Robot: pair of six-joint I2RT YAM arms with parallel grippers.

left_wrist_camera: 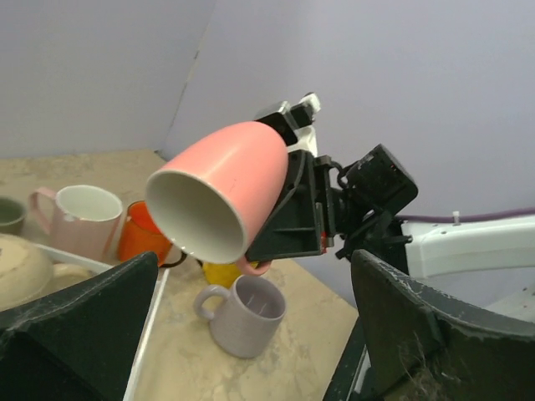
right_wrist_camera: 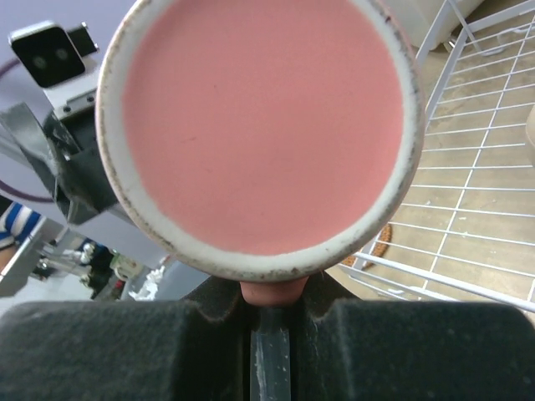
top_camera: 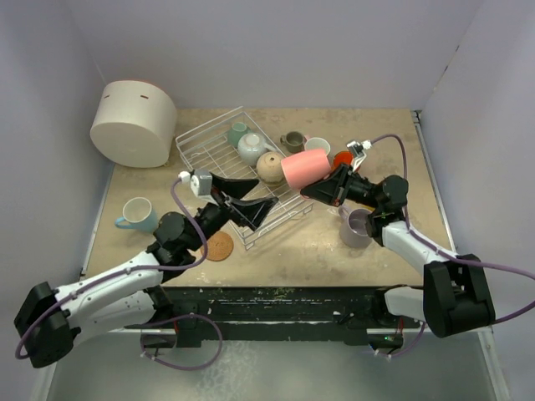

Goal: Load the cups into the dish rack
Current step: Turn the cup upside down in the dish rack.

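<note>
top view: our dish rack (top_camera: 194,150) near the table's (top_camera: 292,242) far edge holds three cups (top_camera: 252,148); our right gripper (top_camera: 318,187) grips the pink cup (top_camera: 303,169) by its handle. left wrist: our left gripper (top_camera: 248,197) gapes wide, empty. right wrist: closed fingers (right_wrist_camera: 125,351) pinch the cup's handle (right_wrist_camera: 267,292).

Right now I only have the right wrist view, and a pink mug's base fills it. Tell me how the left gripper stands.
Observer: The left gripper is wide open, facing the pink mug without touching it.
Operator: Give me the mug's orientation.
Observer: It lies sideways in the air, its white mouth pointing at the left gripper; the right gripper grips its handle.
Operator: Name what is under my arm.
Observer: A lilac mug stands upright on the table, outside the dish rack.
</note>
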